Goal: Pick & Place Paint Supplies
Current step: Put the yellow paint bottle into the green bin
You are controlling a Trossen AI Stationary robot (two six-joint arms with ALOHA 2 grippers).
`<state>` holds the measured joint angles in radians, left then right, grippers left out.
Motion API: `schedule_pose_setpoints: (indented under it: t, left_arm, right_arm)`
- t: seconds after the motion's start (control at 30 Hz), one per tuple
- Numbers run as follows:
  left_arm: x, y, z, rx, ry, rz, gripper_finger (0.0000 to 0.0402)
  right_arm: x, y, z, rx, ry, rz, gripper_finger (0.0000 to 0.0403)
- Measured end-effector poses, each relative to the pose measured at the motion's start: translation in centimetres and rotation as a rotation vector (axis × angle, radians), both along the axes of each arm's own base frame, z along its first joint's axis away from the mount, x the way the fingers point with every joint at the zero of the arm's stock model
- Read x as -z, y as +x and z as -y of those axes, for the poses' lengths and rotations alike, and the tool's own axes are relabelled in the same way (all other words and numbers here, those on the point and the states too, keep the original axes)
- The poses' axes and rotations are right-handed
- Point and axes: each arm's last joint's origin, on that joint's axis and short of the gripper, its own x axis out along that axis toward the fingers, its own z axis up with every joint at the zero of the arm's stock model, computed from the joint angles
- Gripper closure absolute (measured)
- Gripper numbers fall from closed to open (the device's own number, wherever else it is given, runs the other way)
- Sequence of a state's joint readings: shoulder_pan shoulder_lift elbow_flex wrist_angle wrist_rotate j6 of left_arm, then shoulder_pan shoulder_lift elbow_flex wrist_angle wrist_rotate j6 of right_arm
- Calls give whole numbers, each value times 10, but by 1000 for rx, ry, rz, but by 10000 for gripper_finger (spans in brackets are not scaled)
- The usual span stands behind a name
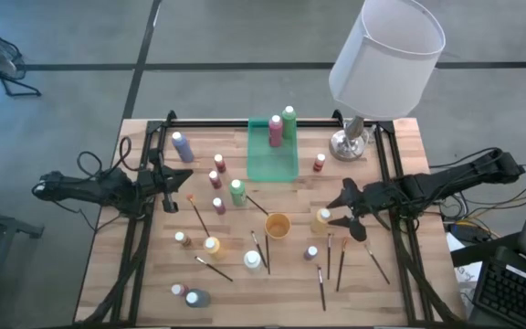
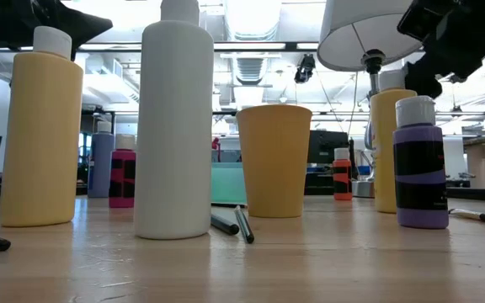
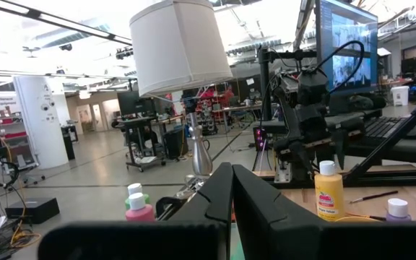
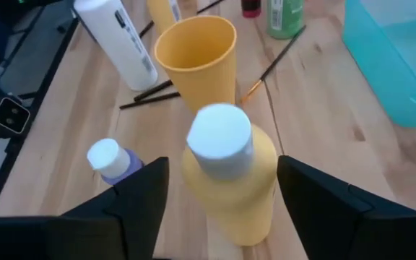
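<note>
The right claw (image 1: 343, 217) hangs over the right half of the bench (image 1: 409, 146), its fingers (image 4: 143, 191) spread wide on either side of a yellow paint bottle (image 4: 230, 180) with a white cap; the bottle stands upright between them and neither finger seems to press it (a gap shows on both sides in the right wrist view). Just left of that bottle stands the orange-yellow cup (image 1: 278, 225), with a small purple bottle (image 1: 311, 253) nearer the front edge and several thin brushes (image 1: 329, 256) lying around it. The left claw (image 1: 170, 185) waits at the left side of the bench, fingers closed together and holding nothing. In the far middle sits the green tray (image 1: 272, 163) with a pink bottle (image 1: 276, 131) and a green bottle (image 1: 289, 121) at its far end.
</note>
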<state>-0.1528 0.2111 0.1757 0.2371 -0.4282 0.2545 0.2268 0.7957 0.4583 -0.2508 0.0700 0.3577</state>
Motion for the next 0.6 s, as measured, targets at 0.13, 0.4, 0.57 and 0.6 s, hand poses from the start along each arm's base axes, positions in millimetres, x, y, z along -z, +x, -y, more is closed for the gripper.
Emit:
schedule_pose_setpoints:
  t: [0.13,0.4,0.57,0.6]
  left_arm:
    - [0,0,0,0,0,0,385]
    - [0,0,0,0,0,0,385]
    - [0,0,0,0,0,1,385]
    - [0,0,0,0,0,1,385]
  right_arm:
    - [-5,2,0,-4,-4,12,133]
    - [-4,6,-1,1,-13,12,130]
    - [0,17,-4,-21,-49,29,149]
    - [0,19,-4,-26,-57,29,153]
